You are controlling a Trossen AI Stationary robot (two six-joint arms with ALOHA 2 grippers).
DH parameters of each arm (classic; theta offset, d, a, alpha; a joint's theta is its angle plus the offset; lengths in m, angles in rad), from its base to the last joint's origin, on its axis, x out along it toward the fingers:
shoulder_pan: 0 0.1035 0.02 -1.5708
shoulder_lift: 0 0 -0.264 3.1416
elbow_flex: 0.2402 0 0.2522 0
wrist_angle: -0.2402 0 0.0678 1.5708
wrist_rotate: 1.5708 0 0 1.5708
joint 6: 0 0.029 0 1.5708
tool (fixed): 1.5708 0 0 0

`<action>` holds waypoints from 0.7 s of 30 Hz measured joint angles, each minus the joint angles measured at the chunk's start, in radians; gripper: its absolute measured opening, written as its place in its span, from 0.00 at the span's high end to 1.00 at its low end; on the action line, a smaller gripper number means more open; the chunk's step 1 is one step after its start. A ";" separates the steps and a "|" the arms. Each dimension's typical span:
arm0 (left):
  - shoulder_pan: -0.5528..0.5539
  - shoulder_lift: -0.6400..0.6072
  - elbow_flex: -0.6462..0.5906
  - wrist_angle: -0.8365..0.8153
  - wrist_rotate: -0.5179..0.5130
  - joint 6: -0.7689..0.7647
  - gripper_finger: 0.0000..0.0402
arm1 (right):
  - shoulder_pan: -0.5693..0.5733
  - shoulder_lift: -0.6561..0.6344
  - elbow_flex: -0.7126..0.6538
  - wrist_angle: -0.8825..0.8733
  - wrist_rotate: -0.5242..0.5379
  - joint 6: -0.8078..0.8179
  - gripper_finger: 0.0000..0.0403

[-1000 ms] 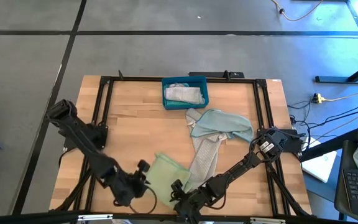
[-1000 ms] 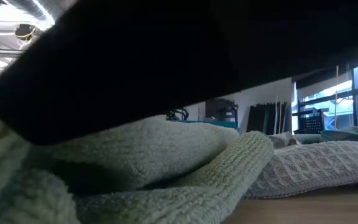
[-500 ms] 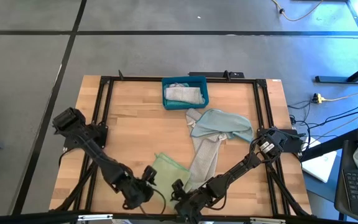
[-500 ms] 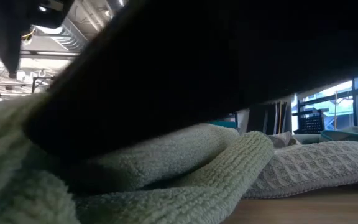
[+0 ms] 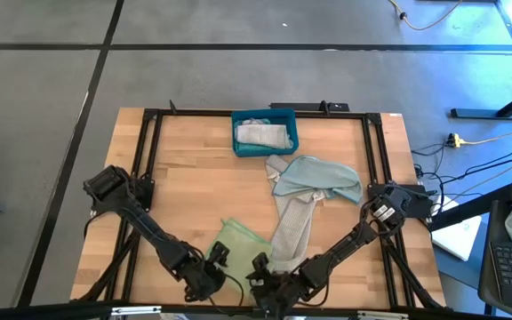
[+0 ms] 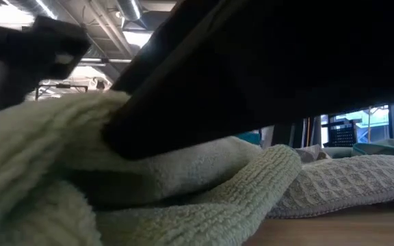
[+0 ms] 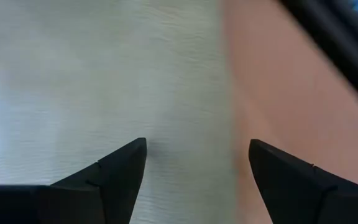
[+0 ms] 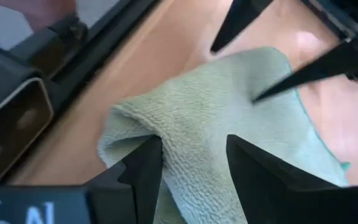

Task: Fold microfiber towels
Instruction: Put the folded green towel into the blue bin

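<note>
A pale green towel (image 5: 238,242) lies rumpled near the table's near edge. My right gripper (image 8: 191,152) is part open over its near part. My left gripper (image 7: 197,158) stands open just over the same towel (image 7: 104,81), at its edge beside the bare wood. In the right wrist view the left gripper's fingers (image 8: 303,71) hang spread over the towel (image 8: 229,106). A grey-beige waffle towel (image 5: 293,222) lies beside the green one, its end under a pale blue towel (image 5: 318,178). My right gripper holds nothing between its two fingers. The fingers slant down from the table's near right. A fold of the green towel stands raised; the rest of the towel lies on the table. Whether my left gripper's fingertips touch the towel, I cannot tell.
A teal-blue bin (image 5: 265,113) with a pale towel inside stands at the far middle. A black frame (image 5: 149,178) runs around the tabletop. Bare wood lies at the left and the centre left.
My left gripper has come down and moved toward the near edge and the right, onto the green towel beside my right gripper. In the low view the towel's near part has bunched up higher on the left.
</note>
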 joint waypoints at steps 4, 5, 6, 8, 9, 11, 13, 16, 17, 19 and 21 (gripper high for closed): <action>-0.003 0.006 0.000 -0.007 -0.120 0.000 0.31 | 0.007 0.000 0.000 -0.022 0.043 0.000 0.55; -0.003 0.006 0.000 -0.010 -0.119 0.000 0.31 | 0.007 0.000 0.000 -0.031 0.046 0.002 0.55; -0.003 0.007 0.000 -0.010 -0.110 0.000 0.31 | 0.007 0.000 0.000 -0.040 0.050 0.005 0.55; -0.003 0.020 0.002 -0.005 -0.058 0.000 0.32 | 0.007 0.000 0.000 -0.058 0.054 0.022 0.55; -0.005 0.028 0.002 -0.004 -0.041 -0.001 0.32 | 0.007 0.000 0.000 -0.061 0.054 0.028 0.55; -0.008 0.040 0.005 -0.004 -0.023 -0.013 0.32 | 0.007 0.000 0.000 -0.063 0.054 0.032 0.55; -0.017 0.055 0.005 -0.004 -0.044 -0.026 0.32 | 0.007 0.000 0.000 -0.065 0.054 0.033 0.55; -0.025 0.060 0.005 -0.005 -0.092 -0.042 0.32 | 0.007 0.000 0.000 -0.064 0.051 0.033 0.55; -0.028 0.060 0.005 -0.004 -0.111 -0.051 0.33 | 0.007 0.000 0.000 -0.064 0.042 0.033 0.55; -0.030 0.062 0.004 -0.001 -0.132 -0.064 0.34 | 0.007 0.000 0.000 -0.065 0.019 0.038 0.55; -0.038 0.062 0.003 0.001 -0.140 -0.075 0.37 | 0.007 0.000 0.000 -0.064 -0.010 0.056 0.55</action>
